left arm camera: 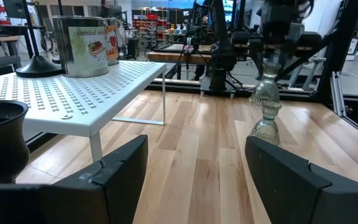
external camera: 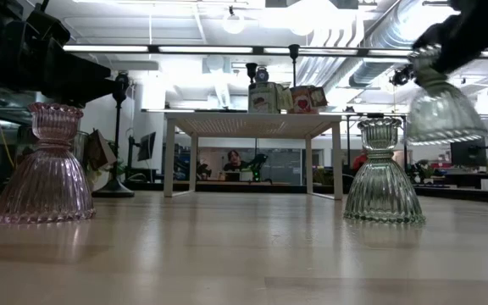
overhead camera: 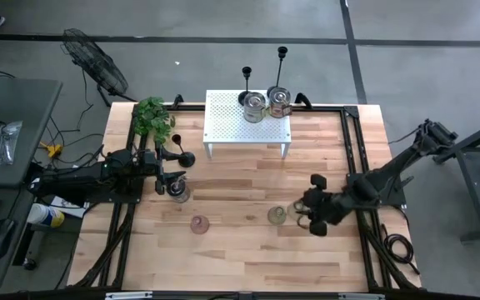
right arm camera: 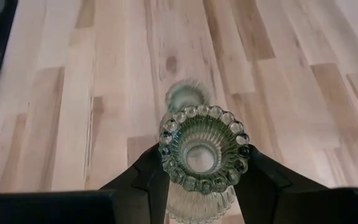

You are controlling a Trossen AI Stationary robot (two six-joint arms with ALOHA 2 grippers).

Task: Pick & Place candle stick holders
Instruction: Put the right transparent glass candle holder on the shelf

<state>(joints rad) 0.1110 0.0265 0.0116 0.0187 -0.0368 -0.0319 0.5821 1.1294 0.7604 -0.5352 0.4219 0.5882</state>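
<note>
My right gripper (overhead camera: 307, 218) is shut on a clear-greenish glass holder (external camera: 443, 106) and holds it up beside a greenish glass holder (external camera: 384, 182) that stands on its wide base on the table. A pinkish glass holder (overhead camera: 199, 223) stands on the table nearer the left. My left gripper (overhead camera: 172, 177) is open and empty in its wrist view (left arm camera: 194, 174). A silvery tin and an upright black candlestick (overhead camera: 182, 157) stand close beside it. Two more black candlesticks (overhead camera: 247, 83) stand at the far edge of the white shelf (overhead camera: 223, 125). My right gripper pinches the glass holder's narrow neck, just under its beaded top rim (right arm camera: 204, 149), between its two fingers (right arm camera: 151, 174), one on each side. The fingers come from above, pointing down. The holder hangs upright, wide base down, lifted clear of the table.
Two tins (overhead camera: 255, 107) stand on the white perforated shelf. A small green plant (overhead camera: 152, 117) sits at the table's far left. Black frame rails run along the table's left and right sides (overhead camera: 352, 142). Bare wood lies between the shelf and the glass holders.
</note>
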